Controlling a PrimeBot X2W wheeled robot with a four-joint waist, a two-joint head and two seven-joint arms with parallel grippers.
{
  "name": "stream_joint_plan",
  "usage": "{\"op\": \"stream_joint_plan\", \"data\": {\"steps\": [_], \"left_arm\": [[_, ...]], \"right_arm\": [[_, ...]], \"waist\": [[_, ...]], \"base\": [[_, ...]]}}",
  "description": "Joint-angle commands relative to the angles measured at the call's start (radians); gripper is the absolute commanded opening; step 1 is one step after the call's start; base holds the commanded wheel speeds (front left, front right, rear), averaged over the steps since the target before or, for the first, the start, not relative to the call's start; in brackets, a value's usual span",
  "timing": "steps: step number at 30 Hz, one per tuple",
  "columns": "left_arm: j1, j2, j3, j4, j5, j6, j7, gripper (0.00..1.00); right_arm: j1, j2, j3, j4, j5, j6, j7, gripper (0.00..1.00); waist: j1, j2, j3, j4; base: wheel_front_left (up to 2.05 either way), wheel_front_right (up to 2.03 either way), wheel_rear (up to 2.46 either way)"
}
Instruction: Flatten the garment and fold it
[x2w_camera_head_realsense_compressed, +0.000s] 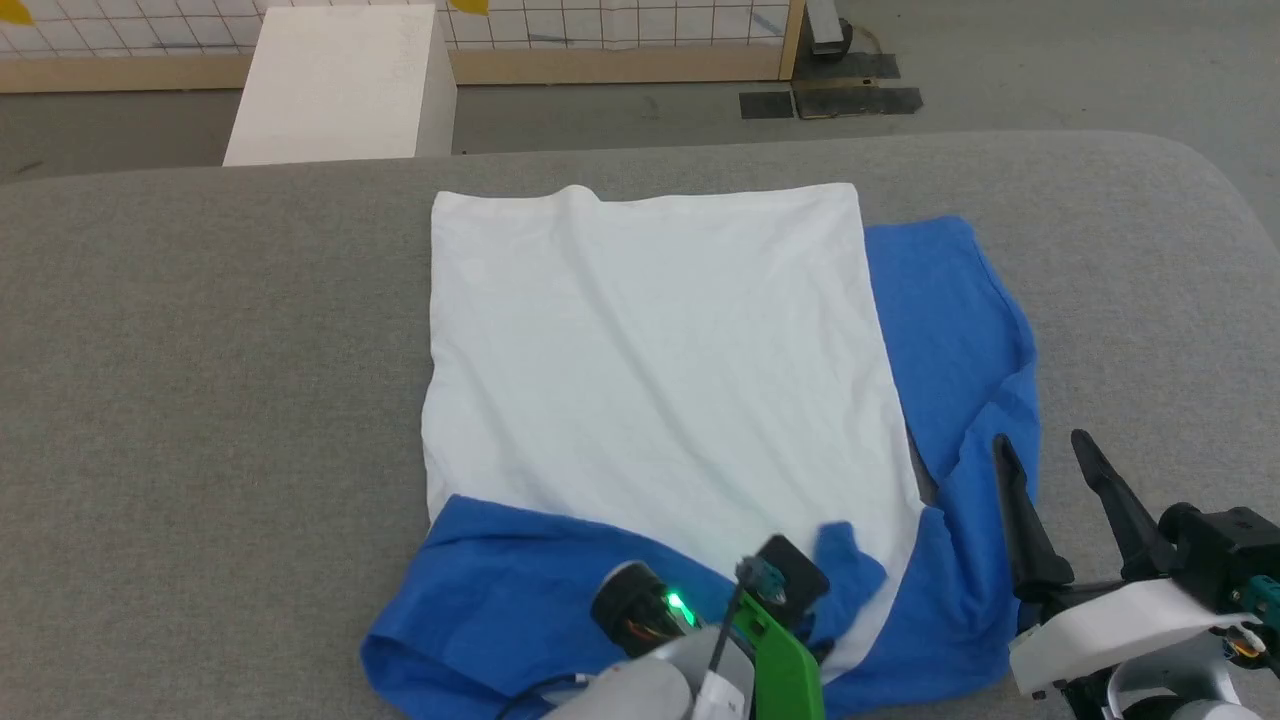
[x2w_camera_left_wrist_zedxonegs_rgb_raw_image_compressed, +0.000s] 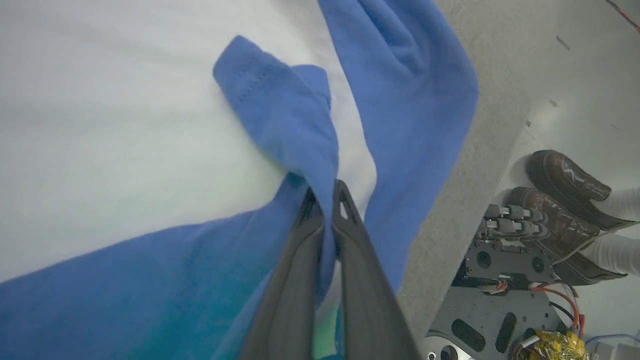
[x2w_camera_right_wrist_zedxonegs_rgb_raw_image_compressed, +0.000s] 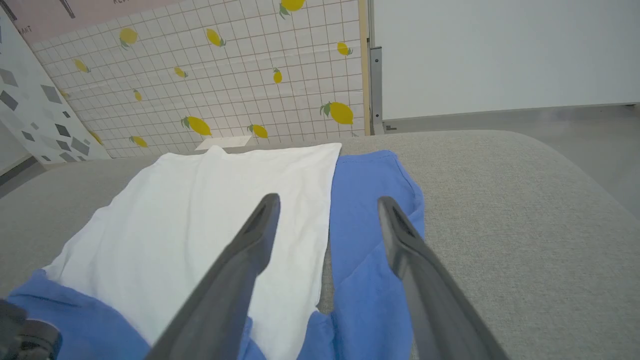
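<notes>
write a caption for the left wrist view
Left gripper shut on a blue fold of the garment over its white body; a person's brown shoes past the grey surface

- The garment (x2w_camera_head_realsense_compressed: 650, 350) lies spread on the padded table (x2w_camera_head_realsense_compressed: 200, 350), hem at the far side.
- One sleeve (x2w_camera_head_realsense_compressed: 950, 320) runs along its right side.
- The other sleeve (x2w_camera_head_realsense_compressed: 500, 580) crosses its near end, pinched behind the cuff (x2w_camera_left_wrist_zedxonegs_rgb_raw_image_compressed: 280, 100) between the left gripper's (x2w_camera_left_wrist_zedxonegs_rgb_raw_image_compressed: 326, 200) fingers.
- The right gripper (x2w_camera_head_realsense_compressed: 1040, 440) sits at the near right, beside the first sleeve.
- A box (x2w_camera_head_realsense_compressed: 335, 85) stands behind the table, to the left.

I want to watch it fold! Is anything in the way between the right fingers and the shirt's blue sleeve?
No, nothing visible. The right gripper is open beside the blue sleeve of the garment, with only bare grey surface nearby.
</notes>
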Motion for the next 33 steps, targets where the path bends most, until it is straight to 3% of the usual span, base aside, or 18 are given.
{"op": "stream_joint_plan", "data": {"steps": [1, 3, 5, 9, 14, 17, 21, 26, 30, 33], "left_arm": [[-0.019, -0.004, -0.020, 0.003, -0.019, -0.008, -0.011, 0.00], [-0.028, -0.004, -0.055, 0.011, -0.040, -0.010, -0.024, 0.00], [-0.040, -0.004, -0.072, 0.021, -0.057, 0.003, -0.052, 1.00], [-0.069, -0.004, -0.055, 0.032, -0.112, 0.039, -0.131, 1.00], [-0.084, -0.002, 0.047, -0.013, -0.193, 0.046, -0.289, 1.00], [-0.079, 0.050, 0.140, -0.052, -0.191, 0.080, -0.427, 1.00], [-0.036, 0.157, 0.270, -0.102, -0.160, 0.179, -0.550, 1.00], [0.046, 0.272, 0.441, -0.202, -0.059, 0.281, -0.573, 1.00], [0.129, 0.305, 0.582, -0.298, 0.049, 0.304, -0.573, 1.00], [0.183, 0.292, 0.674, -0.350, 0.101, 0.299, -0.574, 1.00]], "right_arm": [[-0.009, -0.001, -0.001, 0.002, 0.007, -0.001, 0.001, 1.00], [-0.011, -0.001, -0.004, 0.004, 0.005, -0.001, 0.002, 1.00], [-0.014, -0.001, -0.005, 0.006, 0.005, -0.001, 0.004, 1.00], [-0.014, -0.001, -0.007, 0.003, 0.003, -0.001, 0.005, 1.00], [-0.006, -0.001, -0.018, -0.002, -0.003, -0.001, 0.010, 1.00], [-0.016, -0.001, -0.039, -0.006, -0.012, -0.001, 0.019, 1.00], [-0.061, -0.001, -0.107, 0.008, -0.036, -0.001, 0.032, 1.00], [-0.176, -0.006, -0.183, 0.070, -0.063, -0.001, 0.094, 1.00], [-0.316, -0.038, -0.226, 0.171, -0.060, -0.001, 0.172, 1.00], [-0.431, -0.072, -0.258, 0.273, -0.068, -0.001, 0.241, 1.00]], "waist": [[0.0001, -0.0001, 0.001, 0.002], [0.0001, -0.0001, 0.000, 0.007], [0.0001, -0.0001, -0.001, 0.011], [0.0001, -0.0001, -0.004, 0.025], [0.0001, -0.0001, -0.011, 0.046], [0.0001, -0.0001, -0.011, 0.057], [0.0001, -0.0001, 0.004, 0.077], [0.0001, -0.0001, 0.047, 0.107], [0.0001, -0.0001, 0.102, 0.131], [0.0001, -0.0001, 0.151, 0.152]], "base": [[0.00, 0.00, 0.00], [0.00, 0.00, 0.00], [0.00, 0.00, 0.00], [0.00, 0.00, 0.00], [0.00, 0.00, 0.00], [0.00, 0.00, 0.00], [0.00, 0.00, 0.00], [0.00, 0.00, 0.00], [0.00, 0.00, 0.00], [0.00, 0.00, 0.00]]}}
